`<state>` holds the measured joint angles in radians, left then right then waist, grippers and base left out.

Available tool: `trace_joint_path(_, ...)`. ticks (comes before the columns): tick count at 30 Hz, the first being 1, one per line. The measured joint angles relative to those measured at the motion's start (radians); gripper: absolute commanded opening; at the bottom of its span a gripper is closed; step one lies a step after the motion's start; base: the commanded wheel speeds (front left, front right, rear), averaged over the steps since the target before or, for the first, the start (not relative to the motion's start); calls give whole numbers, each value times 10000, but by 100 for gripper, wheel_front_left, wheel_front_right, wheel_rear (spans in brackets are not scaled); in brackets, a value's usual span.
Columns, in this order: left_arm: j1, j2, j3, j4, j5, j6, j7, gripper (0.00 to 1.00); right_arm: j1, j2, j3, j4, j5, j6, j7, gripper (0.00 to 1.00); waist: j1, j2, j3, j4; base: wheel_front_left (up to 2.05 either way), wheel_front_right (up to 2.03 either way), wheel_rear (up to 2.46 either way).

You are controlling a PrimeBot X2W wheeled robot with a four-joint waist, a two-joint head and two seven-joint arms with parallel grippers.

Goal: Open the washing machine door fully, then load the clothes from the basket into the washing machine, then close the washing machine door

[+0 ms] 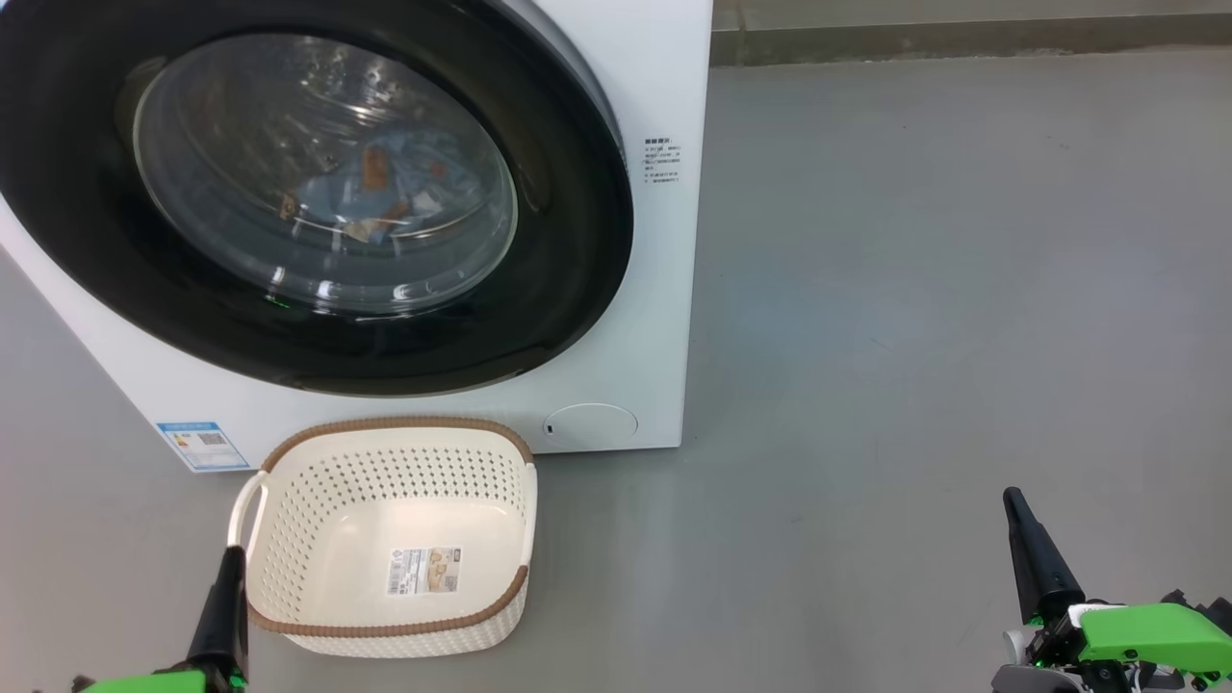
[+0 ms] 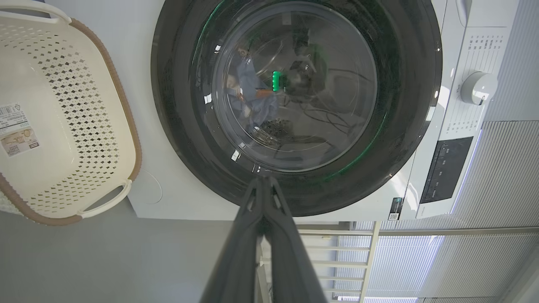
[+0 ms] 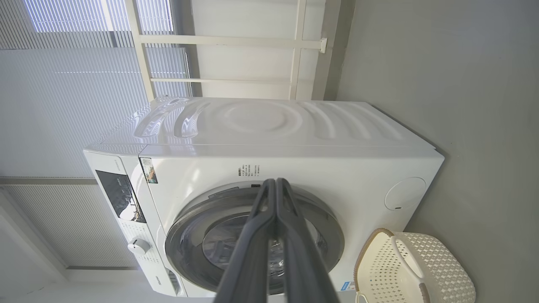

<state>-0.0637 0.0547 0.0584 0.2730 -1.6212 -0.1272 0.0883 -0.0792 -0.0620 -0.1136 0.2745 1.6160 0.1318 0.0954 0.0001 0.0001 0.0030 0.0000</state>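
Washing machine door (image 1: pixel 577 241) shut, clothes (image 1: pixel 385 188) behind its glass; basket (image 1: pixel 395 423) on floor (image 1: pixel 914 289) before it; left fingers (image 1: pixel 221 606) and right fingers (image 1: pixel 1035 549) clenched.

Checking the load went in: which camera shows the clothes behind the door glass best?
The head view: the clothes lie behind the washing machine door, light blue with orange print. The left wrist view shows them darker, among reflections. In the right wrist view the right gripper crosses the glass; I cannot make them out.

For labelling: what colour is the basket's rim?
Brown, on the cream basket; clearest in the head view.
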Motion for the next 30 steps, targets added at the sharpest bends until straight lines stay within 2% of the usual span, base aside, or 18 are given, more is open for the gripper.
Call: trace_joint_path(30, -53, -36, 56, -25, -10, -2, 75, 0, -5, 44, -48, -2, 2, -2, 13, 0, 0, 0, 1, 0, 0, 0, 0)
